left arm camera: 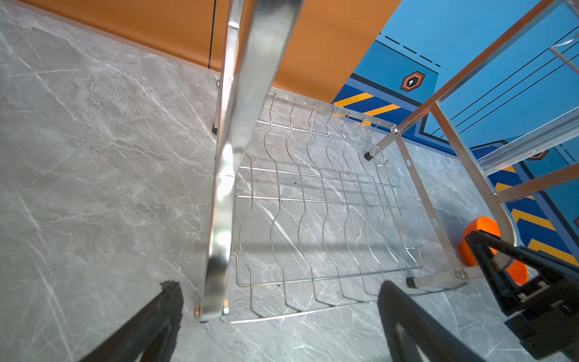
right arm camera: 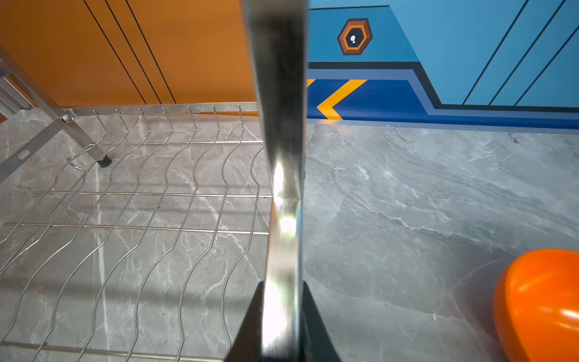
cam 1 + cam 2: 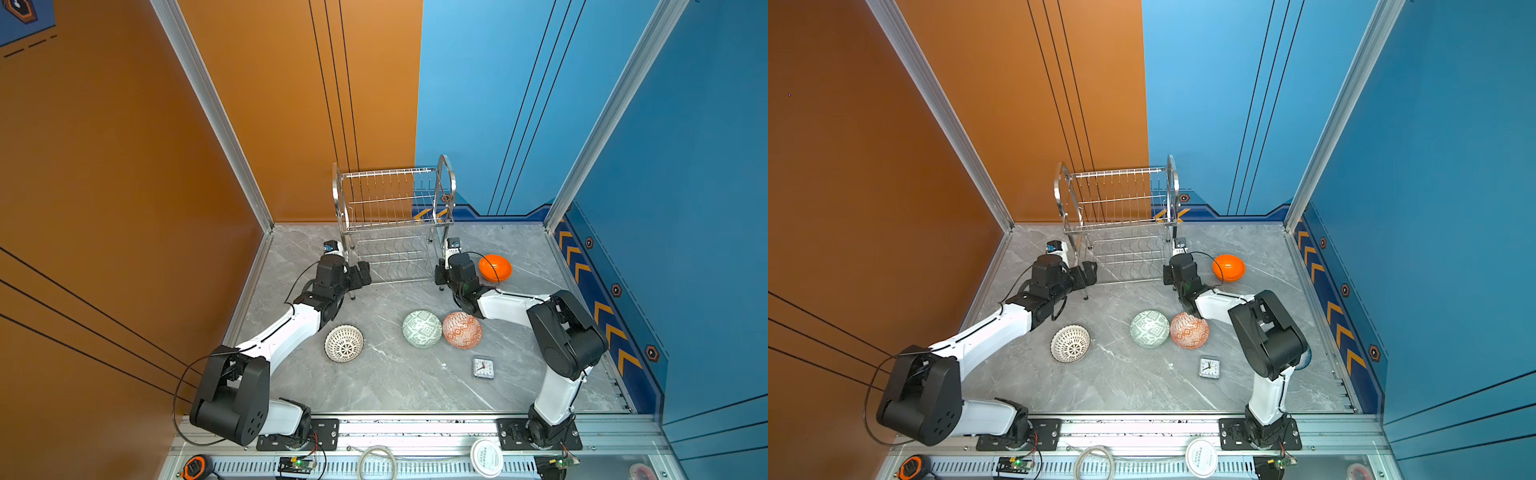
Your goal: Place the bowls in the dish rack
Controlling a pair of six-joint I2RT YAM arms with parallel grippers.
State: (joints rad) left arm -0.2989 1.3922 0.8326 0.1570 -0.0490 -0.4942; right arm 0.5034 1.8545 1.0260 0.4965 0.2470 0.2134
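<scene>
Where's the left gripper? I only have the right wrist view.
Observer: The left gripper is open, straddling the other front post of the rack.
Operator: Anything loaded up top? I only see the lower shelf.
Observer: No, the top shelf is bare.
Operator: I see one orange bowl. Where's the rest?
Observer: The lattice bowl, green bowl and red bowl sit on the table between the arms, nearer the bases than the rack.
</scene>
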